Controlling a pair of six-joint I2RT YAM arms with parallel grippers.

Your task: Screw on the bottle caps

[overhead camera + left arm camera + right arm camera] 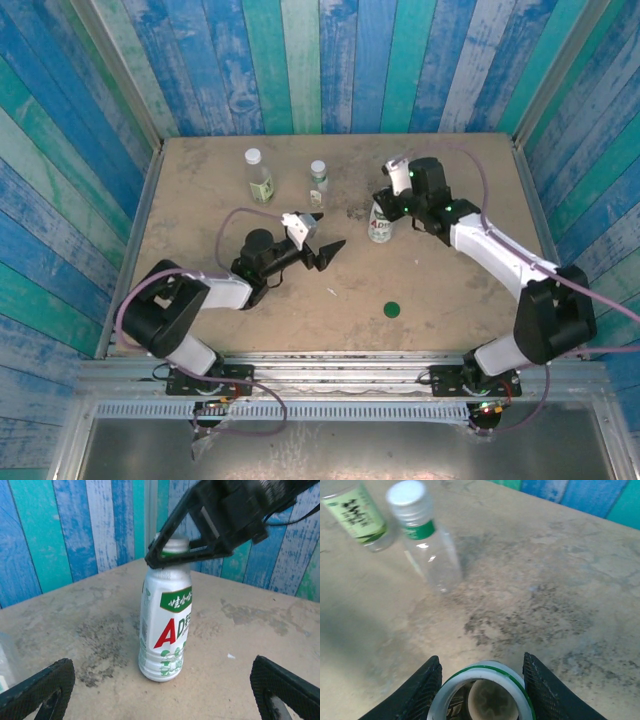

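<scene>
The white-wrapped bottle (381,228) with green and red print is held up off the table right of centre, its neck (482,695) uncapped. My right gripper (395,208) is shut on that neck, one finger (420,690) on each side of the rim. The dark green cap (392,309) lies flat on the table nearer the front. My left gripper (322,250) hangs open, pointing at the white-wrapped bottle (165,625) from the left with nothing between its fingers (35,690). The slim olive-label bottle (259,177) and the tiny clear bottle (317,183) stand at the back, each wearing a white cap (406,492).
Blue and green plank walls (320,60) enclose the tan table (450,300) on three sides. The right arm's dark fingers (200,555) reach over the bottle top in the left wrist view. A small white speck (331,292) lies on the table.
</scene>
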